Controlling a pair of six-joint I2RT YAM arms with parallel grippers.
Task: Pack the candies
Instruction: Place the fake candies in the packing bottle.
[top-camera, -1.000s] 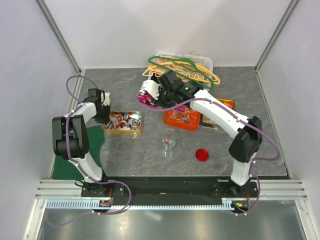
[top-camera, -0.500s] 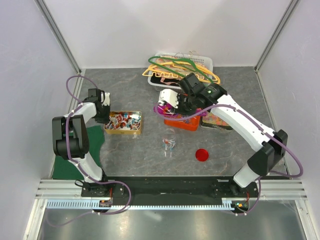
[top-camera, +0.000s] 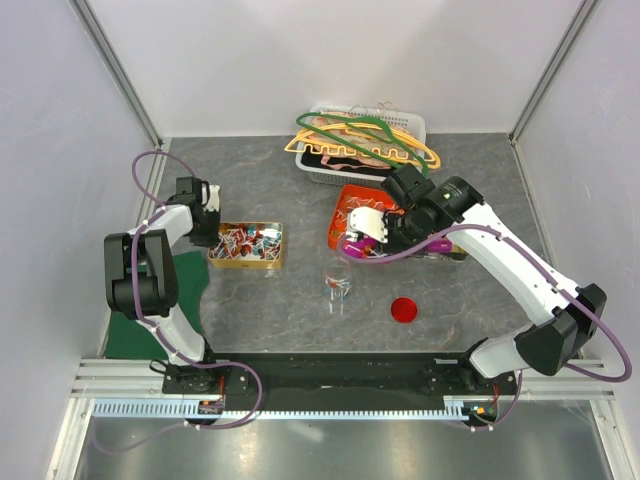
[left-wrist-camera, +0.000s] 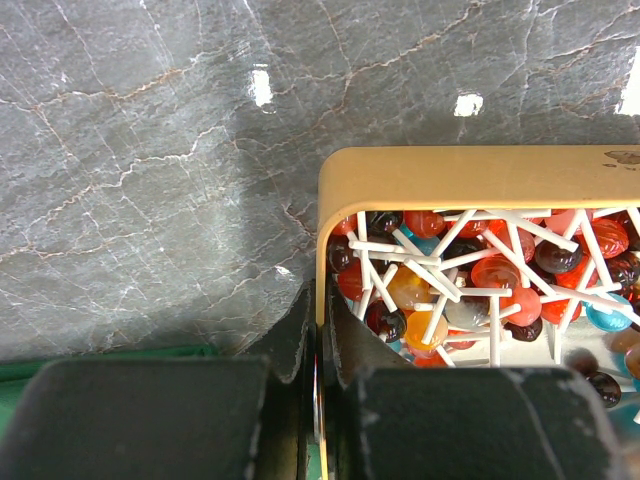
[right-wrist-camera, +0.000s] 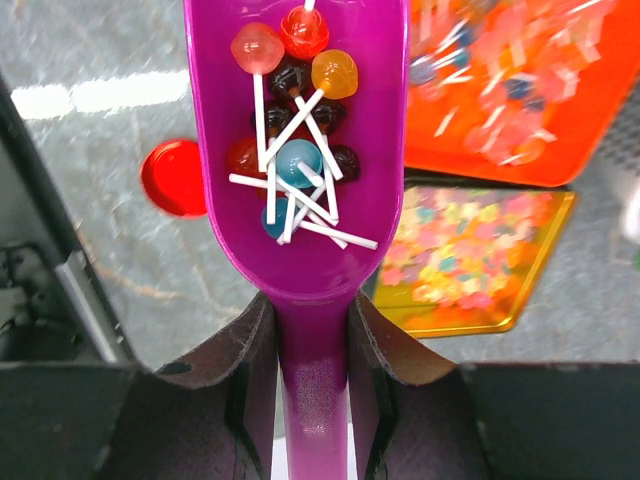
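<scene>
The right fingers (right-wrist-camera: 255, 342) are clamped on the handle of 1 purple scoop (right-wrist-camera: 300, 270). It carries roughly 10 candies (right-wrist-camera: 297, 160), round lollipops on white sticks, heaped in its bowl. In the overhead view the scoop hangs over the near edge of the orange tin (right-wrist-camera: 480, 165), its long axis running from the fingers out toward the robot's left.

That line is what matters. The gold tin (left-wrist-camera: 450, 175) lies well apart to the left, roughly along that axis, its long side running left to right, with bare counter (top-camera: 260, 180) between. The left fingers (left-wrist-camera: 298, 335) are closed on that tin's left wall, pinning it. So the left arm is nearer the gold tin, while the right arm holds the load. I judge the small clear cup the likelier drop point, though both tins hold candies.

Counted:
- 3 tins, the 3rd (right-wrist-camera: 470, 250) speckled and blurred
- 1 scoop
- 1 red disc (top-camera: 403, 310)
- 1 small clear cup (top-camera: 337, 287) of candies on the counter, too small to count
- 1 white basket (top-camera: 415, 120) at the back
</scene>
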